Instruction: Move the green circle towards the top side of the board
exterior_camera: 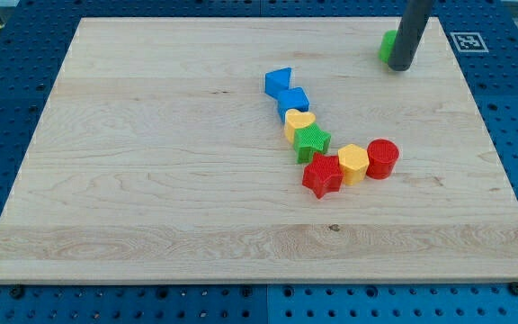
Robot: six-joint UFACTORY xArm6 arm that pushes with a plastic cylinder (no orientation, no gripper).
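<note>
Green is the colour that matters here: the green circle sits near the view's top right of the wooden board, mostly hidden behind our dark rod. In this single camera view, we see only a sliver of green on the rod's left side. Our rod comes down from the top edge, and my tip rests on the board touching or just beside the circle, on its right and slightly below.

We have no pincer at all, only this plain rod, so nothing opens, closes or is held.

Well apart, in the middle of the board, a chain of blocks runs diagonally: two blue blocks, a yellow heart, a green star, a red star, a yellow hexagon and a red cylinder.

We judge the task nearly done: the circle already lies close to the top side, with only a narrow strip of board above it. What may remain is a short final nudge upward.
</note>
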